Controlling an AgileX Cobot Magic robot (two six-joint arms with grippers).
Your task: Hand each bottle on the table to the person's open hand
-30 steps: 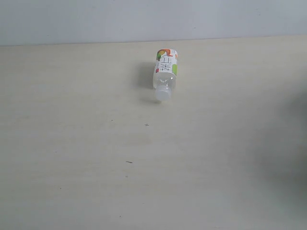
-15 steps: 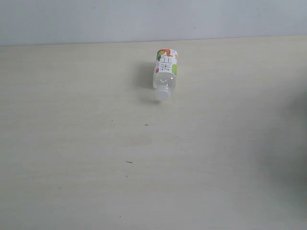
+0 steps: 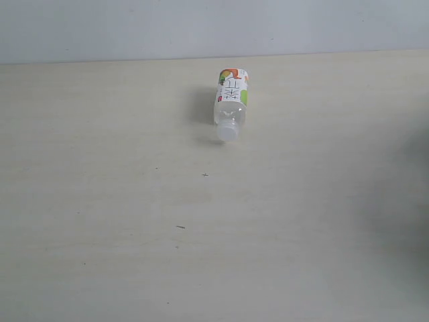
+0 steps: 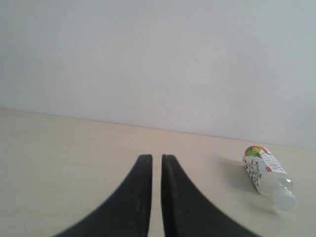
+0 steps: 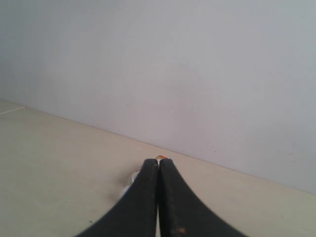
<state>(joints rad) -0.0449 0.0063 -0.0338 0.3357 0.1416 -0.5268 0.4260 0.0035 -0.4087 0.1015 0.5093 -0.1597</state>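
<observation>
One clear bottle (image 3: 231,104) with a white-and-green label and a white cap lies on its side on the pale table (image 3: 120,215), cap toward the near edge. The left wrist view shows the same bottle (image 4: 268,175) off to one side of my left gripper (image 4: 156,158), well apart from it; that gripper's fingers stand almost together with only a thin slit and hold nothing. My right gripper (image 5: 158,160) is shut and empty, and the bottle (image 5: 133,177) lies beyond it, mostly hidden behind its fingers. Neither gripper shows in the exterior view. The person's open hand is out of view.
A plain grey wall (image 3: 201,27) rises behind the table's far edge. A few tiny dark specks (image 3: 180,227) mark the tabletop. A faint dark blur (image 3: 419,201) sits at the right edge of the exterior view.
</observation>
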